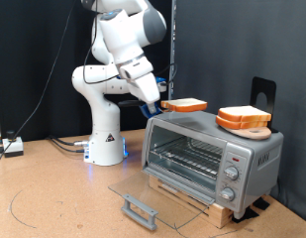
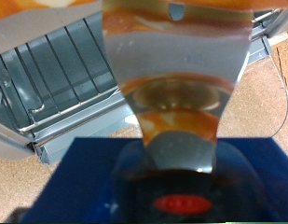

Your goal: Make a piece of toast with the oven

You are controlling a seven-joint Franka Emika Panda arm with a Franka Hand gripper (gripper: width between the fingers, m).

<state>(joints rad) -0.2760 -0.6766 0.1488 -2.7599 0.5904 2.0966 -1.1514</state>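
The small boxy silver toaster oven [image 1: 212,157] stood on a wooden board toward the right of the brown desk [image 1: 53,198], its glass door [image 1: 157,200] dropped flat toward the near side and its wire rack [image 1: 187,156] bare, so the step in hand looked like carrying bread to the open cavity. The white arm reached right from its base at the far left, and its pincer [image 1: 157,103] was closed on a spatula carrying the flat, cream-faced, orange-crusted piece of toast [image 1: 184,104], held level just above the oven's top left corner. A thicker stack of like slices [image 1: 244,119] rested on a wooden disc on the oven's roof, to the right. In the wrist view the spatula [image 2: 176,89] filled the space between the fingers, with the rack [image 2: 64,70] beyond. By my judgement, loading would call for lowering the slice in front of the opening and keeping it level.
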